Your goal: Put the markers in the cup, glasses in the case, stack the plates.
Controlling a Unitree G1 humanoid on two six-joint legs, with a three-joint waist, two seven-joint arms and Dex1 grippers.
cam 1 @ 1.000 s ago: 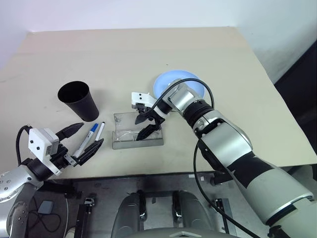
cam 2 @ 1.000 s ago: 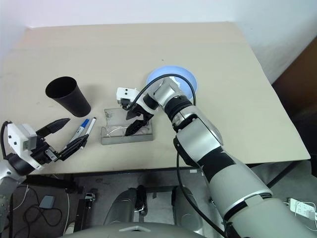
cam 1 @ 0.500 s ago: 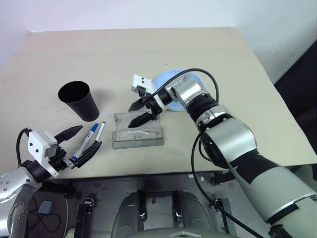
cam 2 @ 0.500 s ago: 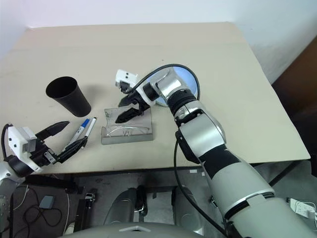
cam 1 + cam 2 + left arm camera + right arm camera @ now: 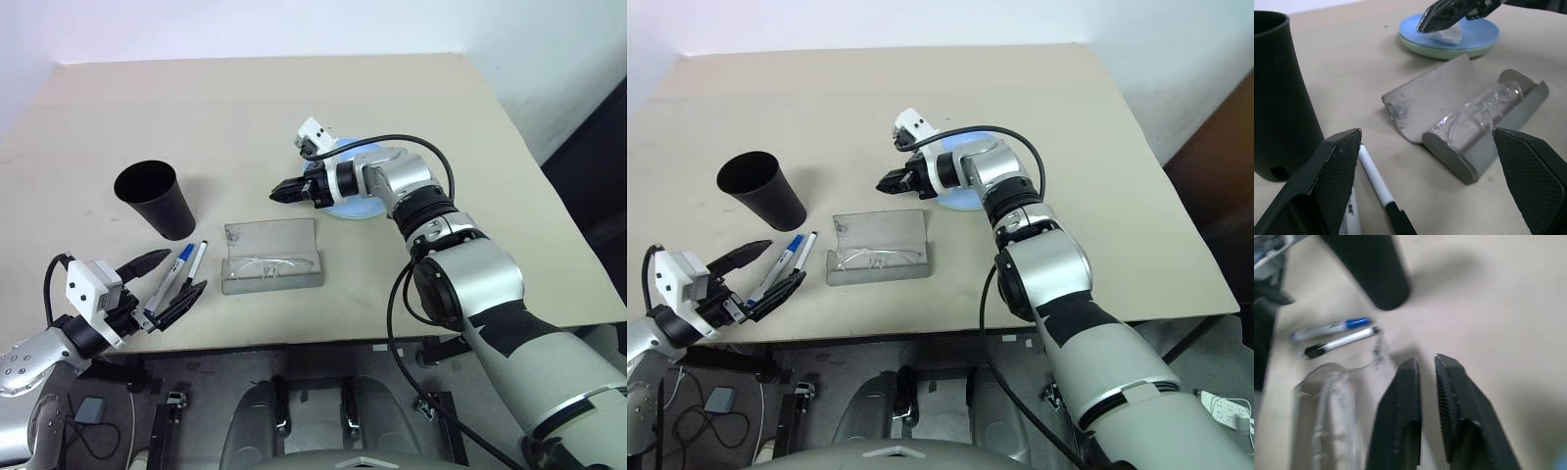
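- Beige tabletop [image 5: 411,108] carries everything; my empty, closed right gripper [image 5: 278,193] hangs above it, near the stacked blue and mint plates [image 5: 1484,39].
- Black tapered cup [image 5: 157,201] could tip if my wide-open, empty left gripper [image 5: 167,279] swings wide.
- Grey hinged case [image 5: 271,257] stands open with the clear glasses [image 5: 279,264] inside; a snagged lid could spill them.
- White-barrelled markers [image 5: 186,266] lie between the left gripper's fingers and could roll away.

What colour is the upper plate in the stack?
Light blue, over a pale green one; clearest in the left wrist view.
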